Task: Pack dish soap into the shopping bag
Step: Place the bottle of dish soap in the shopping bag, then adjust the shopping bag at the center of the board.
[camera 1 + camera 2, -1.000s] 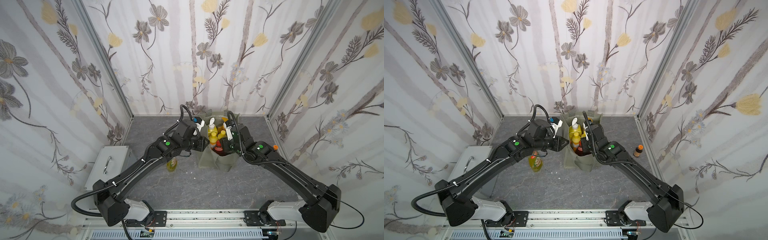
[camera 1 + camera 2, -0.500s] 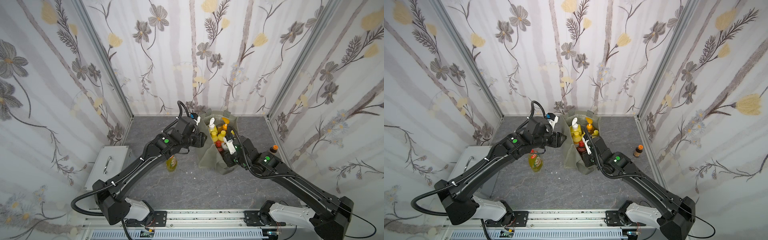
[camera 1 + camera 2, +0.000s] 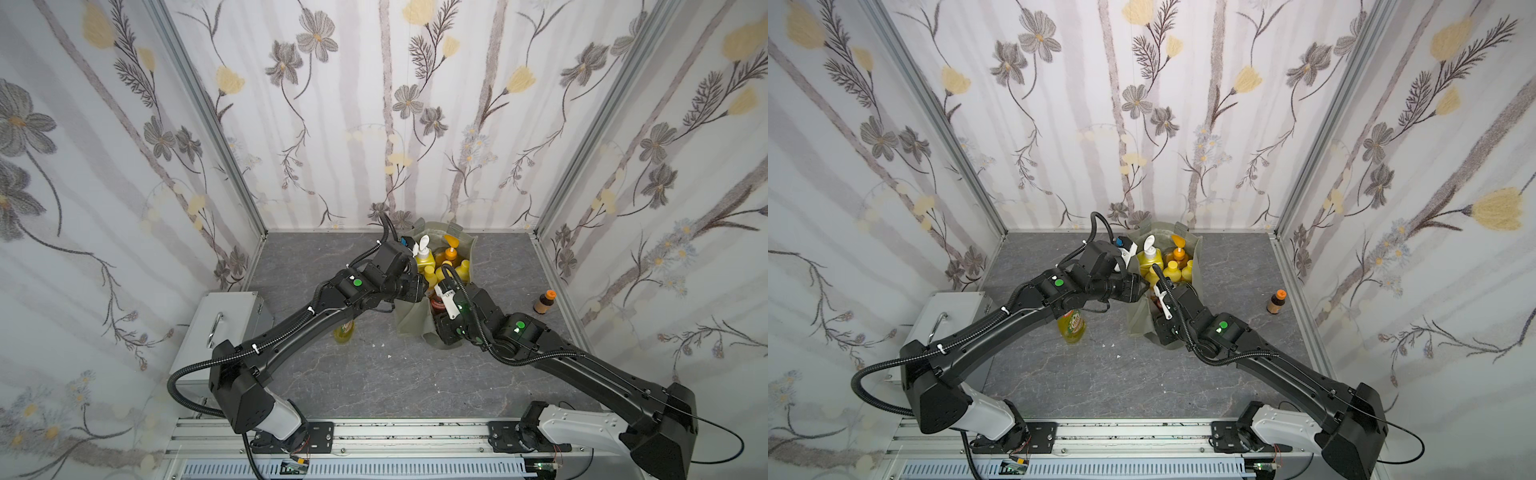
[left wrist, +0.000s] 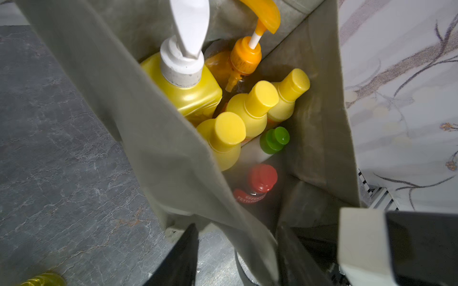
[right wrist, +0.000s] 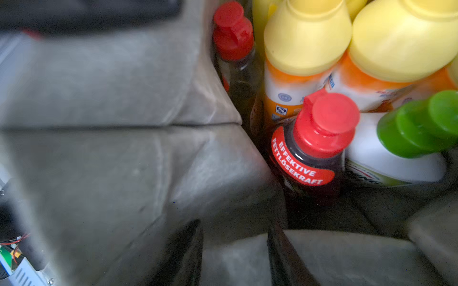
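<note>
Fingers (image 5: 184, 255) stand apart on both: right gripper (image 5: 233, 226) astride the shopping bag's (image 3: 1140, 322) folded wall, left gripper (image 4: 236, 225) astride its rim. Just beyond, inside, a red-capped bottle (image 5: 319, 131) reads "EFFEKTIVE FETTLÖSEKRAFT". Outside, at the bag's eight o'clock in a top view, stands a yellow-green bottle (image 3: 1072, 328).

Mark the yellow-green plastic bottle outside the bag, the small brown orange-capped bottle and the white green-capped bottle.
Yellow-green plastic bottle (image 3: 1072, 330), in a top view, body.
Small brown orange-capped bottle (image 3: 1274, 306), in a top view, body.
White green-capped bottle (image 4: 274, 140), left wrist view, cap.
</note>
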Robot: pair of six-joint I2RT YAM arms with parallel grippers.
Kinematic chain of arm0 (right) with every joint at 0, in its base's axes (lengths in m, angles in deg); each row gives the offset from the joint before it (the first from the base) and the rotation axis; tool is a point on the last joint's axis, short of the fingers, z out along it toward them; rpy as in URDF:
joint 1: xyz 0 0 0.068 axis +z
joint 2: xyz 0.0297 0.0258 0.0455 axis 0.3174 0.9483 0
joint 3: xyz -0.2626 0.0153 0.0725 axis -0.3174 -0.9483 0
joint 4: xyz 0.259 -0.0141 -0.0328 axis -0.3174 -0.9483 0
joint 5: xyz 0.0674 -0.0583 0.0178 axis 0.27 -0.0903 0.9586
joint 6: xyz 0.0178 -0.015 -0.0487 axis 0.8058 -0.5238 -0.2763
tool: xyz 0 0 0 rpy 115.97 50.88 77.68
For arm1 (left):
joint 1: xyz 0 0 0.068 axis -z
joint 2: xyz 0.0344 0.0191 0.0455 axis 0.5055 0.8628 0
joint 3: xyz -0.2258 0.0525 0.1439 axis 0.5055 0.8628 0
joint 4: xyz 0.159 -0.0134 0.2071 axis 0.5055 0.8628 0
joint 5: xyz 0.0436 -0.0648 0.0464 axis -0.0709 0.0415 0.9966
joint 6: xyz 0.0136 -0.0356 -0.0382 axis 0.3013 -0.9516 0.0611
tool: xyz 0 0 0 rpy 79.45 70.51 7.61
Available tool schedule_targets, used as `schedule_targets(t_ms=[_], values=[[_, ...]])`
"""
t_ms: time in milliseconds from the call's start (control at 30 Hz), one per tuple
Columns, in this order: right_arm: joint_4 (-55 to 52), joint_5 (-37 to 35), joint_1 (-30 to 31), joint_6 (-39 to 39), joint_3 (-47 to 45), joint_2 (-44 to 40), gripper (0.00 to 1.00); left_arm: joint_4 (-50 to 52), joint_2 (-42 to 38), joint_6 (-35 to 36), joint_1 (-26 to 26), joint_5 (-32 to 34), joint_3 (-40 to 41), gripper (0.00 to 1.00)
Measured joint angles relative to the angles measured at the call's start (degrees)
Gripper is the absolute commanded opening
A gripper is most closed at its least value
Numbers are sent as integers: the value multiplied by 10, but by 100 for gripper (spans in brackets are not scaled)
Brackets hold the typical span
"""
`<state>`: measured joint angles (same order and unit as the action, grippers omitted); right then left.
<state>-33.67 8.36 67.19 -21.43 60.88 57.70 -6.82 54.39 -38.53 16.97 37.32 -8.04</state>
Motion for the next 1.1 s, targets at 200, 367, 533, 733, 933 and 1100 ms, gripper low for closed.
schedule_targets(t_ms=[200, 367, 533, 733, 933, 1100], values=[[-13, -5, -65, 1, 12, -83, 49, -26, 5, 1, 17, 17, 40, 8], [-30, -11, -166, -10, 44, -122, 52, -41, 3, 4, 31, 26, 59, 3], [-47, -1, -208, -27, 59, -80, 55, -43, -4, 10, 36, 31, 65, 0], [-63, 27, -224, -31, 64, -25, 58, -33, -12, 14, 36, 40, 60, 0], [-64, 42, -226, -31, 90, 9, 23, -10, -14, 21, 32, 40, 31, 0], [-75, 37, -237, -30, 113, 4, 3, 13, -23, 32, 12, 31, 12, 0]])
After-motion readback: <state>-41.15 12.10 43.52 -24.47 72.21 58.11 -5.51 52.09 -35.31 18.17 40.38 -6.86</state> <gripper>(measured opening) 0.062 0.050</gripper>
